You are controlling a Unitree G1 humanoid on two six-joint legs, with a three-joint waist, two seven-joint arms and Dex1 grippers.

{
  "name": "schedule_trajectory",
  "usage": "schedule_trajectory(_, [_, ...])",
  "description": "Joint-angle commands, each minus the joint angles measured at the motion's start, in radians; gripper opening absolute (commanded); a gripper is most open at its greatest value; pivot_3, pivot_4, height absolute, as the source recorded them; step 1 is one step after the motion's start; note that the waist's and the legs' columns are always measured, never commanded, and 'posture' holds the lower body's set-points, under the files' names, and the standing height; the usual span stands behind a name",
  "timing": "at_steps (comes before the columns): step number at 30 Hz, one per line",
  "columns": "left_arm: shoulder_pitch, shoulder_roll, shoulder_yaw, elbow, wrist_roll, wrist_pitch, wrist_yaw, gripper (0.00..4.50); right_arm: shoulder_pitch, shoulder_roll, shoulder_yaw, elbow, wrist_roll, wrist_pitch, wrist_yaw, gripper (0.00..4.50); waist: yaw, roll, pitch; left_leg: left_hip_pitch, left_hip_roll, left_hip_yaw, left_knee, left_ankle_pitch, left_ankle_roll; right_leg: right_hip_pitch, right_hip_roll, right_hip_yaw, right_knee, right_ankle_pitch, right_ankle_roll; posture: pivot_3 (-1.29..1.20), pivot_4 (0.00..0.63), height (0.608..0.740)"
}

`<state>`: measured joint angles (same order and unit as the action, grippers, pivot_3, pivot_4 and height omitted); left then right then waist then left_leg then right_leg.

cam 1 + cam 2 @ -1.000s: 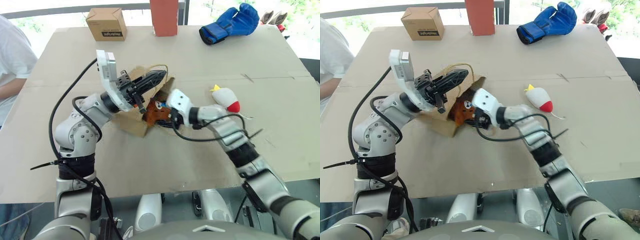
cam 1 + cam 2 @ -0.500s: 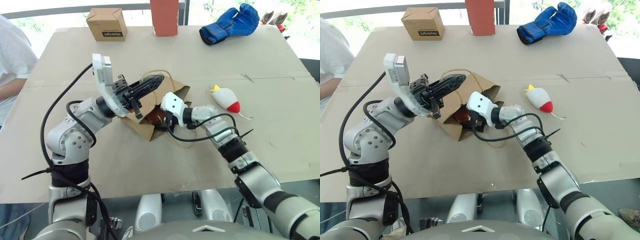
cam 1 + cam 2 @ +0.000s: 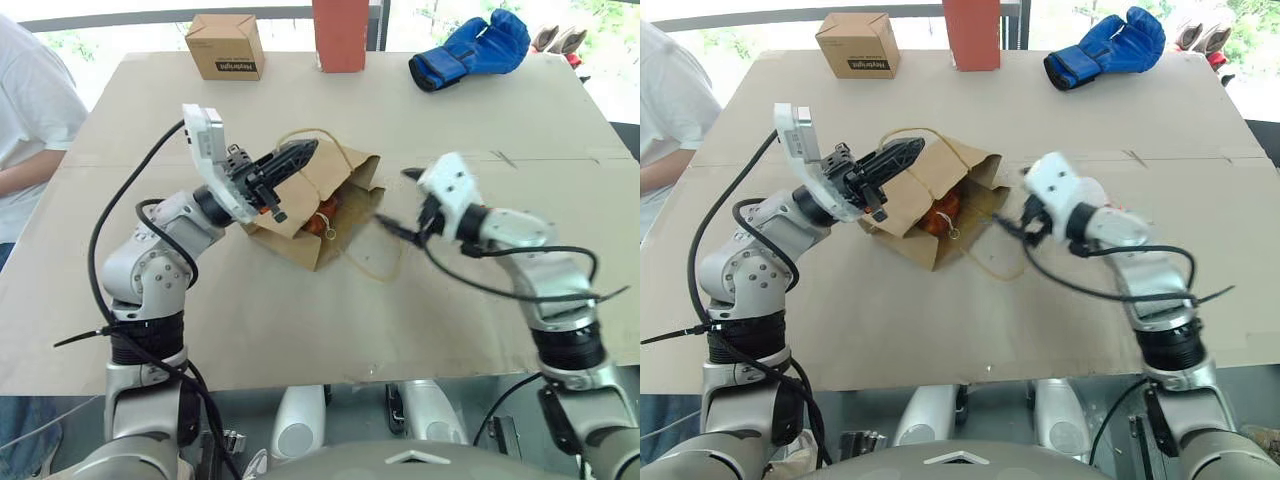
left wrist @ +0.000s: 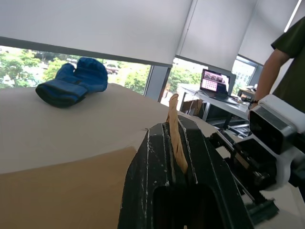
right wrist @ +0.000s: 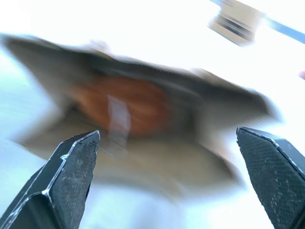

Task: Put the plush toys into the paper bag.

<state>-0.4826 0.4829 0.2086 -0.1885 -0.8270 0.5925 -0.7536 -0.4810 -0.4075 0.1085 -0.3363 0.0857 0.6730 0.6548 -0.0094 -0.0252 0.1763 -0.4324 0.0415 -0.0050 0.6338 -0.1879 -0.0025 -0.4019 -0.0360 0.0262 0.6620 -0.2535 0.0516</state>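
Observation:
The brown paper bag (image 3: 300, 205) lies on its side mid-table, its mouth facing my right arm. A round brown plush toy (image 3: 326, 214) sits just inside the mouth. My left gripper (image 3: 303, 154) is shut on one of the bag's handles and holds it up; in the left wrist view a tan paper strip (image 4: 175, 138) is pinched between the black fingers. My right gripper (image 3: 398, 203) hangs open and empty a short way right of the mouth. In the right wrist view its fingertips (image 5: 71, 171) stand wide apart, with the bag and the toy (image 5: 124, 102) ahead.
One handle loop (image 3: 376, 264) lies on the table before the bag. At the far edge are a small cardboard box (image 3: 226, 46), a red-brown upright box (image 3: 340, 32) and a blue boxing glove (image 3: 470, 45). A person in white (image 3: 30, 120) sits at the left.
My right gripper has drawn out of the bag's mouth and swung to the right, open, leaving the brown toy inside. The left gripper still holds the bag's handle.

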Motion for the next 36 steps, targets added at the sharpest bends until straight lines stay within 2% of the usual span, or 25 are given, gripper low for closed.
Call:
schedule_trajectory(1, [-0.049,-0.021,0.053,-0.002,-0.047,-0.003,0.042,0.00,-0.038,-0.043,-0.056,0.012,-0.071,0.188,-0.131,4.48,-0.001,0.000,0.000,0.000,0.000,0.000,0.000,0.000,0.000,0.000,0.000,0.000,0.000,0.000,0.000,0.00,0.150,0.740])
schedule_trajectory(5, [-0.100,-0.066,0.127,0.015,-0.190,0.055,0.117,0.00,-0.090,-0.057,-0.074,0.108,-0.085,0.305,-0.194,4.48,-0.008,0.000,0.000,0.000,0.000,0.000,0.000,0.000,0.000,0.000,0.001,0.000,0.000,0.000,0.000,0.00,0.150,0.740])
schedule_trajectory(8, [-0.139,-0.091,0.209,0.047,-0.335,0.098,0.203,0.00,-0.131,-0.053,-0.062,0.207,-0.093,0.316,-0.220,4.48,-0.008,0.000,0.000,0.000,0.000,-0.001,0.000,0.000,0.000,0.000,0.001,0.000,0.000,0.000,0.000,0.00,0.150,0.740])
schedule_trajectory(11, [-0.112,-0.075,0.230,0.038,-0.357,0.114,0.220,0.00,-0.147,-0.049,-0.039,0.292,-0.093,0.285,-0.225,4.48,-0.008,0.000,0.000,0.000,0.000,-0.001,0.000,0.000,0.000,0.000,0.001,0.000,0.000,0.000,0.000,0.00,0.150,0.740])
schedule_trajectory(12, [-0.101,-0.074,0.229,0.027,-0.362,0.117,0.226,0.00,-0.146,-0.051,-0.029,0.310,-0.095,0.269,-0.224,3.97,-0.008,0.000,0.000,0.000,0.000,0.000,0.000,0.000,0.000,0.000,0.001,0.001,0.000,0.000,0.000,0.00,0.150,0.740])
schedule_trajectory(13, [-0.095,-0.075,0.230,0.020,-0.369,0.120,0.232,0.00,-0.146,-0.053,-0.022,0.323,-0.097,0.256,-0.223,3.79,-0.007,0.000,0.000,0.000,0.000,0.000,-0.001,0.000,0.001,0.000,0.001,0.001,0.000,0.000,0.000,0.00,0.150,0.740])
schedule_trajectory(16, [-0.086,-0.078,0.233,0.011,-0.385,0.119,0.251,0.00,-0.140,-0.068,-0.005,0.332,-0.103,0.209,-0.217,2.40,-0.003,0.000,0.000,-0.001,0.000,-0.001,0.000,0.000,0.000,0.000,0.001,0.000,0.000,0.000,0.001,0.00,0.150,0.740])
schedule_trajectory(20, [-0.034,-0.066,0.236,-0.010,-0.392,0.122,0.250,0.00,-0.101,-0.111,-0.047,0.256,-0.064,0.188,-0.172,0.54,-0.004,0.000,0.000,-0.001,0.000,0.000,0.000,0.000,0.000,0.000,0.001,0.001,0.000,0.000,0.001,0.00,0.150,0.740])
schedule_trajectory(22, [-0.023,-0.065,0.235,-0.015,-0.395,0.117,0.252,0.00,-0.091,-0.129,-0.058,0.242,-0.051,0.154,-0.153,0.06,-0.004,0.000,0.000,-0.001,0.000,0.000,0.000,0.000,0.000,0.000,0.001,0.001,0.000,0.000,0.001,0.00,0.150,0.740])
schedule_trajectory(26, [-0.009,-0.061,0.237,-0.021,-0.402,0.112,0.256,0.00,-0.104,-0.134,-0.132,0.175,0.025,0.088,-0.109,0.06,-0.005,0.000,0.000,0.000,0.000,-0.001,0.000,0.000,0.000,0.000,0.001,0.001,0.000,0.000,0.000,0.00,0.150,0.740])
schedule_trajectory(30, [-0.009,-0.059,0.231,-0.024,-0.399,0.109,0.258,0.00,-0.177,-0.123,-0.182,0.089,0.094,0.040,-0.093,0.06,-0.007,0.000,0.000,0.000,0.000,-0.001,0.000,0.000,0.000,0.000,0.001,0.001,0.000,0.000,0.001,0.00,0.150,0.740])
schedule_trajectory(36, [-0.015,-0.060,0.224,-0.022,-0.395,0.104,0.258,0.00,-0.295,-0.181,-0.038,0.099,-0.023,-0.226,-0.038,0.06,-0.004,0.000,0.000,0.000,0.000,-0.001,0.000,0.000,0.000,0.000,0.001,0.001,-0.001,0.000,0.000,0.00,0.150,0.740])
